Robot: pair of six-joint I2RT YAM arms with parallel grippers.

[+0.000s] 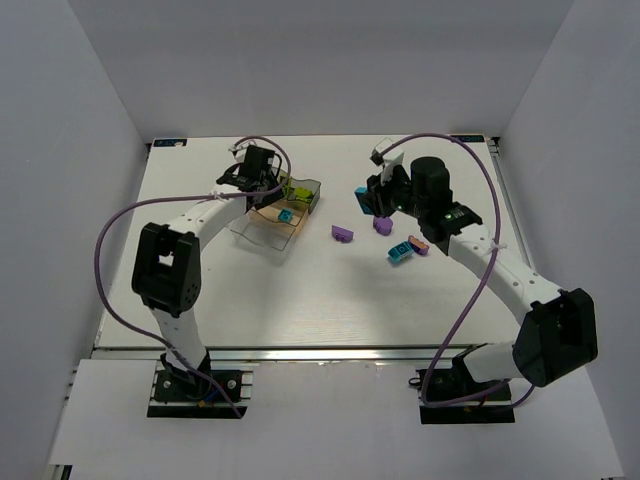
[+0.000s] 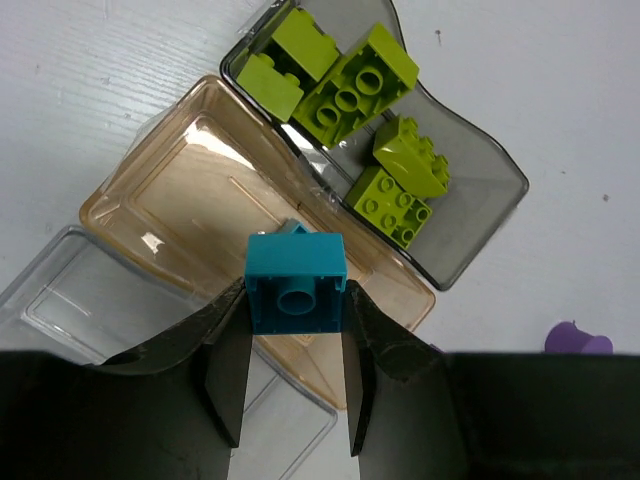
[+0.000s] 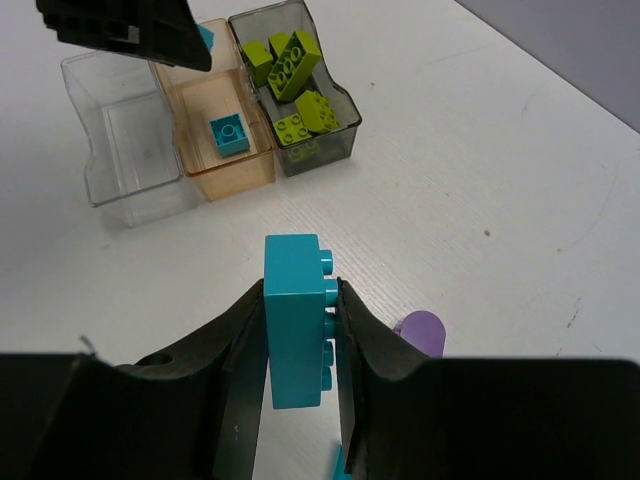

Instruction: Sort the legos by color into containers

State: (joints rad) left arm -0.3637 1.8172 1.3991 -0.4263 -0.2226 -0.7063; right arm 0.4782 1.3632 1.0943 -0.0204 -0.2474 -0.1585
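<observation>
Nearest the right wrist camera, the right end effector [image 3: 298, 310] is clamped on a long cyan brick [image 3: 294, 345]. It holds the brick on edge between its two fingers, studs facing right. Brick and fingers hang over bare bench [image 3: 480, 200], well apart from the trays. A purple brick [image 3: 421, 330] lies on the bench and shows just past the right-hand finger. The left end effector [image 2: 297, 300] grips a square cyan brick [image 2: 297, 283] by two opposite sides, its hollow underside toward the wrist camera. This brick sits above the orange tray [image 2: 170, 190]. Seen from the right wrist, a second small cyan piece [image 3: 229, 133] lies on that tray's floor, underside up, below the left fingers. The three trays stand side by side, walls touching: the clear tray [image 2: 60, 310], the orange one in the middle, then the grey tray [image 2: 480, 215]. Five lime bricks [image 2: 350, 90] lie in the grey tray, some tilted against each other. From above, more pieces are loose on the bench between the arms. A lone purple piece [image 1: 343, 233] lies beside the trays. A cyan piece [image 1: 400, 251] lies against another purple one [image 1: 419, 245], close to the right arm.
</observation>
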